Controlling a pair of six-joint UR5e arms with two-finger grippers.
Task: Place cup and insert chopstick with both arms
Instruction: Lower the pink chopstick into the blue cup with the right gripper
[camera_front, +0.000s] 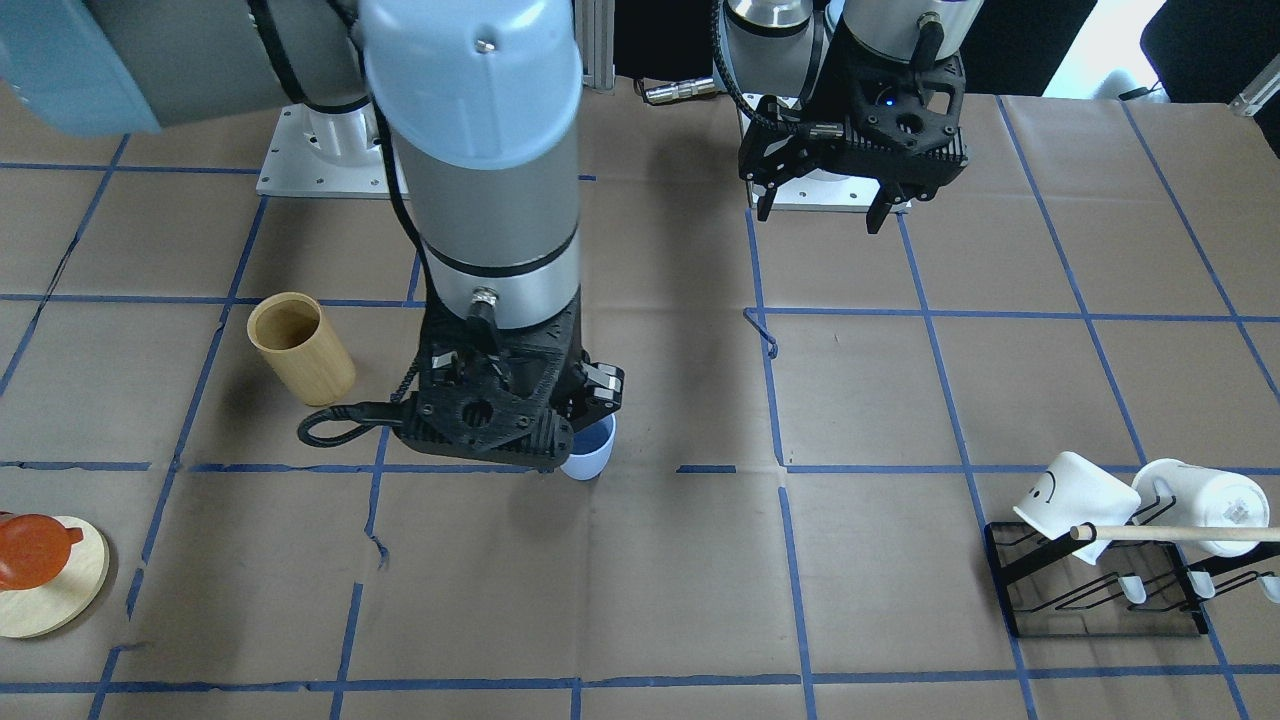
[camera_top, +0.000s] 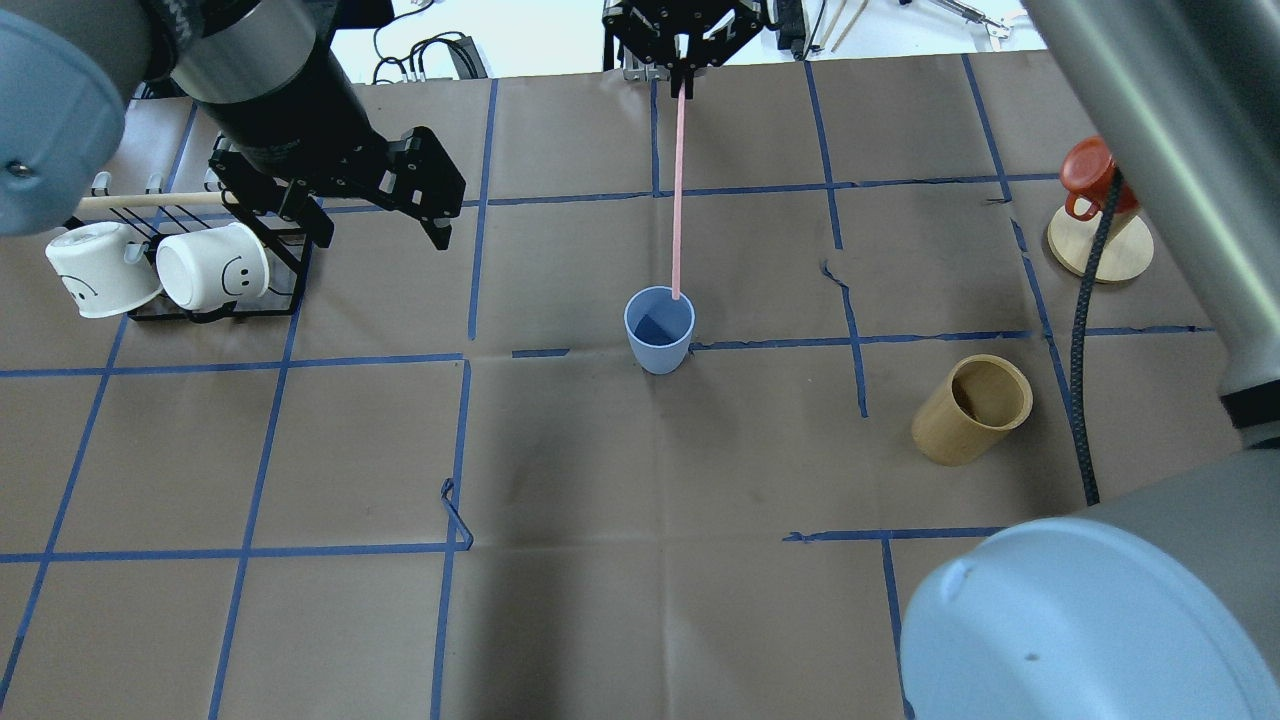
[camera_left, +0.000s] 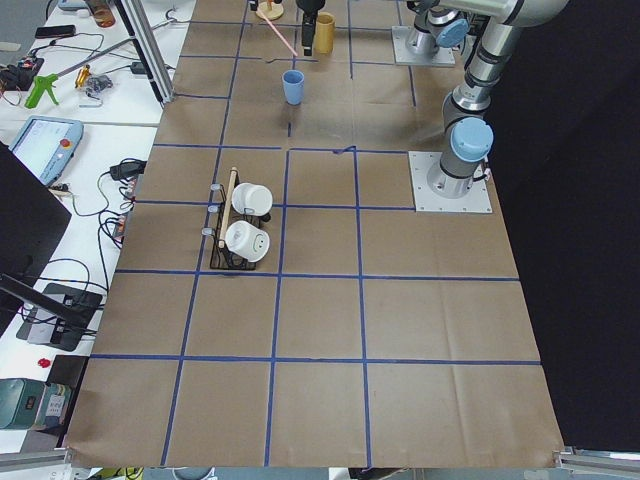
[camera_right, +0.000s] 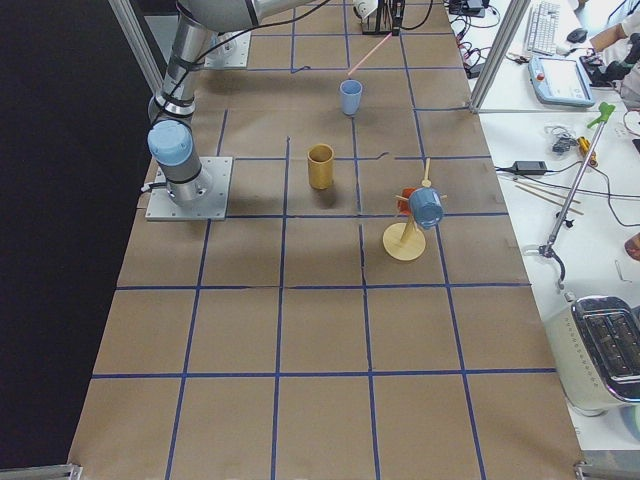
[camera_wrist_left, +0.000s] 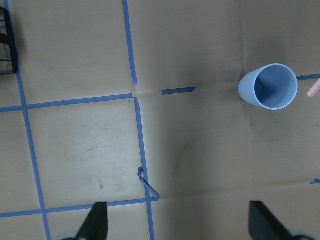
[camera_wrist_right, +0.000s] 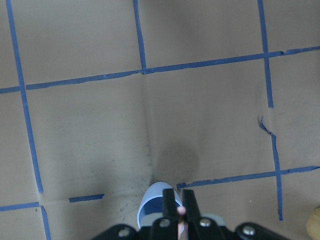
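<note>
— Checking right claw: what is its state?
— My right claw (camera_top: 683, 75) is clenched on the top end of the chopstick (camera_top: 680, 190). The stick runs down from the claw and ends in the air above the cup (camera_top: 659, 335). Its tip is not inside.
— Cup position?
— Upright on the surface (camera_top: 600, 480), mouth up, beside a blue tape line (camera_top: 540, 352), well apart from the wooden cylinder (camera_top: 970, 410).
— Left claw?
— My left claw (camera_top: 383, 232) is released, jaws spread, gripping nothing, high over the bare table.
</note>
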